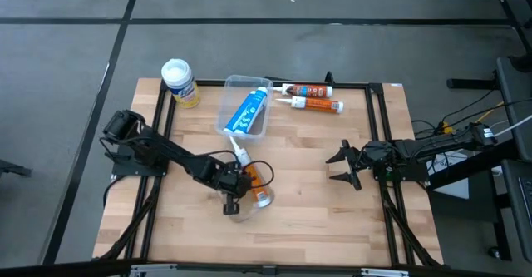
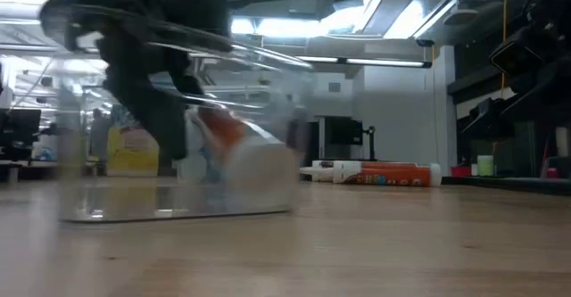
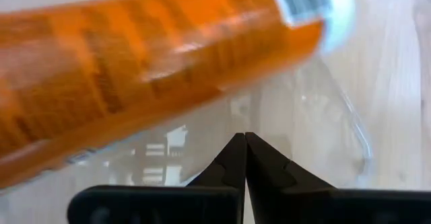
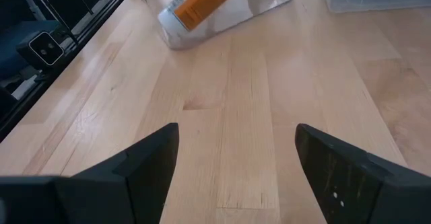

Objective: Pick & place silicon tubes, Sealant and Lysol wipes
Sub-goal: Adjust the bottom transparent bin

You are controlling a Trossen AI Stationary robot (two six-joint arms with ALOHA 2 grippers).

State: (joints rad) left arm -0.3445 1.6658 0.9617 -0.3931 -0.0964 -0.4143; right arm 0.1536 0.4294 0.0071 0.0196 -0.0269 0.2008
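Note:
An orange tube (image 1: 253,177) with a white nozzle lies slanting in a small clear container (image 1: 241,212) near the table's middle; it fills the left wrist view (image 3: 135,69). My left gripper (image 1: 231,200) is at this container's rim, fingers together. My right gripper (image 1: 342,165) is open and empty to the right, well above the wood (image 4: 236,157). A blue tube (image 1: 248,111) lies in a larger clear bin (image 1: 229,102) farther back. Two orange tubes (image 1: 312,90) (image 1: 320,105) lie on the table at the far side. The yellow Lysol wipes (image 1: 179,81) stand upright at the far left. My left gripper has its two fingertips (image 3: 236,150) closed together at the small clear container's wall (image 3: 269,126), coming from above and slanting. The wall between the tips is too thin to see plainly. The container's base (image 2: 178,210) rests on the table, with the orange tube inside.
Black frame rails (image 1: 378,144) run along the table's left, right and far sides. Bare wood (image 1: 316,219) lies between the two grippers and toward the near edge.

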